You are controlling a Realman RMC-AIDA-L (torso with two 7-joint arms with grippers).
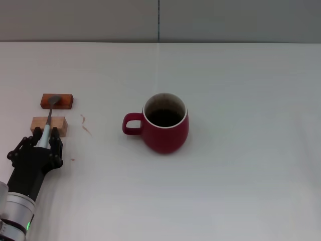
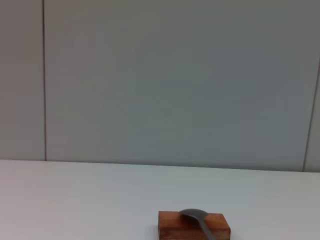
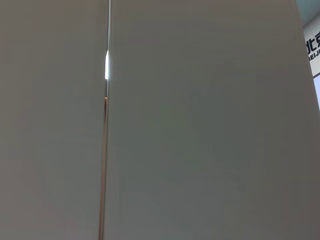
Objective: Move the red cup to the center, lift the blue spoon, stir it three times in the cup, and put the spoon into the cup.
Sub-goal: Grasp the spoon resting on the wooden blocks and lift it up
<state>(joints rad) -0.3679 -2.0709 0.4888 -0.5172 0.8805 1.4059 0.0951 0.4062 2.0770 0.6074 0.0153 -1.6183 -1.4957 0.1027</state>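
- Standing upright near the middle of the white desk (image 1: 241, 191), the red cup (image 1: 165, 131) had its handle toward the robot's left.
- Well left of it, the blue spoon (image 1: 49, 120) bridged two wooden blocks (image 1: 56, 101).
- The left gripper (image 1: 44, 143) sat at the spoon's handle; whether its fingers were clamped could not be told.
- A grey panelled wall (image 1: 225, 20) stood behind the desk.
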